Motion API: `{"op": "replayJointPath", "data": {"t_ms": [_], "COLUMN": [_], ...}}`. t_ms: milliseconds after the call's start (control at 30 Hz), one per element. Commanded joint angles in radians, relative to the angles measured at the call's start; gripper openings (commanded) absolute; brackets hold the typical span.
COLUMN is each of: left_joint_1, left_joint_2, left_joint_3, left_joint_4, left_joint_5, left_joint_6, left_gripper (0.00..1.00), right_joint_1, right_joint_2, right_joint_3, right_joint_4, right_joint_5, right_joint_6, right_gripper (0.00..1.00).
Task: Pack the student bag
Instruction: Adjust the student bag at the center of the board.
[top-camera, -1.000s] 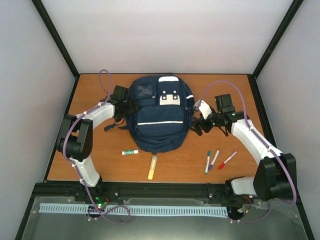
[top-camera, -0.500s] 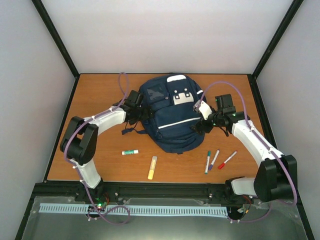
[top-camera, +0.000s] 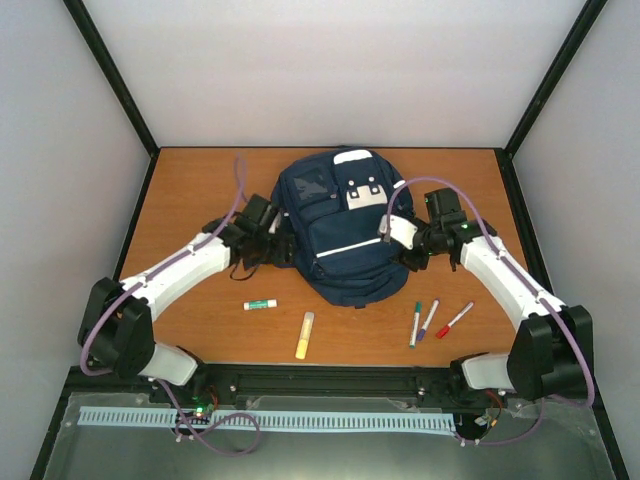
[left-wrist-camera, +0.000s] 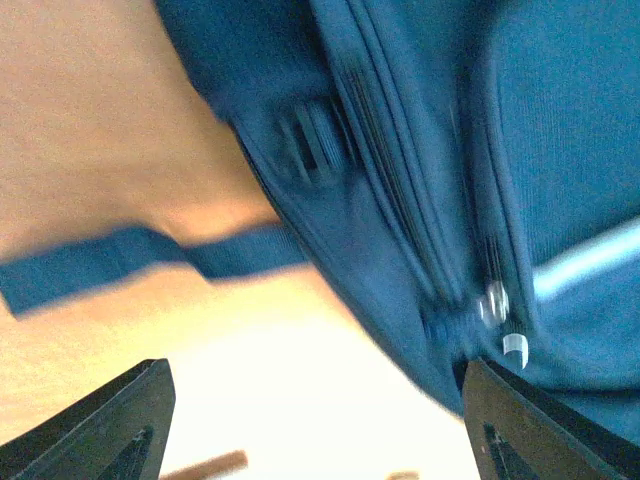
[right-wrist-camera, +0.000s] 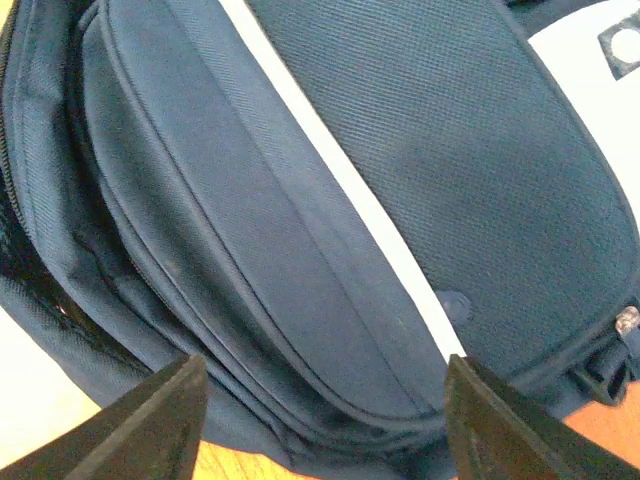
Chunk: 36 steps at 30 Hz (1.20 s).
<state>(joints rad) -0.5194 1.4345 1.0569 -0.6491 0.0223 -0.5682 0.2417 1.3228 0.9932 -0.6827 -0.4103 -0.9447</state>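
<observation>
Along the near edge of the table lie a yellow highlighter at the middle, a white glue stick left of it, and three markers, green, purple and red, side by side towards the right. Beyond them the student bag lies front side up at the middle of the table, its top towards the far edge. The left gripper is at the bag's left flank; its wrist view shows the pincer released, the jaws wide apart over bare wood and the bag's seam, with a loose strap lying flat on the table. The right gripper is at the bag's right flank, also released, its jaws spread before the front pocket and gripping nothing.
</observation>
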Motion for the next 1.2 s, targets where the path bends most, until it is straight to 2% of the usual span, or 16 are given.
{"op": "replayJointPath", "data": {"t_ms": [0,100,233,433,600,700,800,900,1167], "left_joint_1": [-0.127,-0.191,-0.247,-0.28,-0.297,-0.318,-0.351,-0.372,-0.389], "left_joint_2": [-0.001,-0.026,-0.062,-0.075,-0.073,-0.062,-0.043,-0.021,0.024], "left_joint_3": [-0.027,-0.058,-0.122,-0.211,-0.249,-0.252,-0.245,-0.241,-0.255], "left_joint_4": [-0.143,-0.15,-0.11,-0.023,0.032,0.046,0.047,0.044,0.068], "left_joint_5": [0.055,0.049,0.053,0.06,0.081,0.078,0.066,0.049,0.002], "left_joint_6": [0.054,0.007,-0.06,-0.119,-0.14,-0.145,-0.144,-0.153,-0.199], "left_gripper": [0.79,0.77,0.78,0.8,0.79,0.79,0.84,0.84,0.78], "right_joint_1": [0.08,0.162,0.256,0.307,0.312,0.312,0.312,0.312,0.312], "right_joint_2": [0.017,0.009,0.017,0.076,0.107,0.095,0.076,0.054,0.041], "right_joint_3": [-0.034,-0.095,-0.138,-0.159,-0.143,-0.115,-0.072,-0.023,0.105], "right_joint_4": [0.025,0.107,0.193,0.345,0.411,0.397,0.359,0.324,0.277], "right_joint_5": [0.064,0.142,0.247,0.379,0.425,0.411,0.378,0.346,0.273], "right_joint_6": [-0.213,-0.266,-0.293,-0.276,-0.229,-0.183,-0.123,-0.06,0.128], "right_gripper": [0.61,0.56,0.55,0.5,0.29,0.14,0.04,0.03,0.03]}}
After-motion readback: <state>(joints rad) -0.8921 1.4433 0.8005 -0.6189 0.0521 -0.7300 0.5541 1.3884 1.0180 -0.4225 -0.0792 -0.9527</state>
